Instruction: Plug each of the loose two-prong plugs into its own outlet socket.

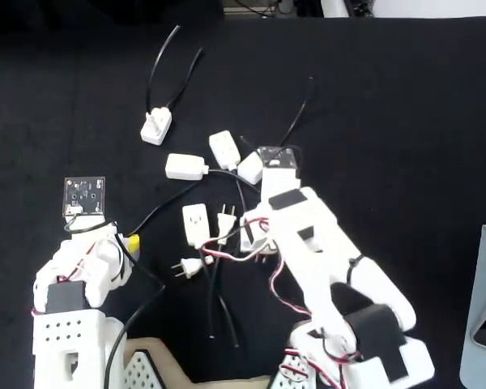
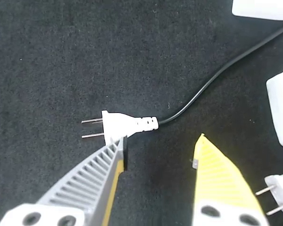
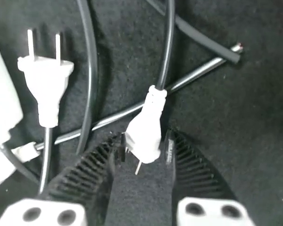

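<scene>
Black table [image 1: 405, 97] spreads wide beyond right tool [image 3: 144, 138] closing on plug [image 3: 147, 123].

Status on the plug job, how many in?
Done: one plug in, at the back left; the near socket lies bare. In hand: right gripper is closing on one white plug; left gripper hangs open over a second plug. Left: those two and two more loose plugs beside the socket all need seating.

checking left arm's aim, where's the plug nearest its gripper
In the left wrist view the white plug lies on the black cloth at the grey fingertip of the open left gripper.
</scene>
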You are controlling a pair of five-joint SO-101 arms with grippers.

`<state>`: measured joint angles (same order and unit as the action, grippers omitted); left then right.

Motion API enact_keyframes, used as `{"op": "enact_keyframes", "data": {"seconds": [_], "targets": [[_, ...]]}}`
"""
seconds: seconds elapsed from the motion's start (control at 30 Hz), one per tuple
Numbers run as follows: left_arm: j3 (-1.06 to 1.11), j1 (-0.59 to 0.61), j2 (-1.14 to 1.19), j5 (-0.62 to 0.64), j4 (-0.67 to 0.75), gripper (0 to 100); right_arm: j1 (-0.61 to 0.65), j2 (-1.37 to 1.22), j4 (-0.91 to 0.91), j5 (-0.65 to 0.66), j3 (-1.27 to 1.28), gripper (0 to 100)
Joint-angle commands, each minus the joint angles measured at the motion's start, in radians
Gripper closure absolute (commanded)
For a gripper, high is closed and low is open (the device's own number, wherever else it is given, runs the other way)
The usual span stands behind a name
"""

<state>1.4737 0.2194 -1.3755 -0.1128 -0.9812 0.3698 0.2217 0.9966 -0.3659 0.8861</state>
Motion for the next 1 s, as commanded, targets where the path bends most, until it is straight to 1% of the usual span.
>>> {"op": "enact_keyframes", "data": {"seconds": [0.0, 0.17, 0.27, 0.37, 0.67, 0.77, 0.83, 0.97], "targets": [[-0.002, 0.001, -0.011, -0.009, 0.026, 76, -0.012, -0.010, -0.011, -0.015, -0.047, 85.4], [-0.002, -0.001, -0.011, -0.009, 0.026, 76, -0.011, -0.016, -0.012, -0.015, -0.051, 85.8], [-0.002, -0.001, -0.011, -0.009, 0.026, 76, -0.011, -0.016, -0.021, -0.012, -0.051, 92.0], [-0.002, -0.001, -0.011, -0.009, 0.026, 76, -0.012, -0.016, -0.075, -0.006, -0.044, 98.8], [-0.002, -0.001, -0.011, -0.009, 0.026, 76, -0.015, -0.008, -0.081, 0.002, -0.047, 98.6], [-0.002, -0.001, -0.011, -0.009, 0.026, 76, -0.012, 0.001, -0.081, 0.040, -0.045, 98.7], [-0.002, -0.001, -0.011, -0.009, 0.026, 76, -0.012, 0.039, -0.078, 0.044, -0.041, 98.7], [-0.004, -0.001, -0.011, -0.009, 0.026, 76, -0.006, 0.203, 0.018, 0.048, -0.053, 98.7]]}}
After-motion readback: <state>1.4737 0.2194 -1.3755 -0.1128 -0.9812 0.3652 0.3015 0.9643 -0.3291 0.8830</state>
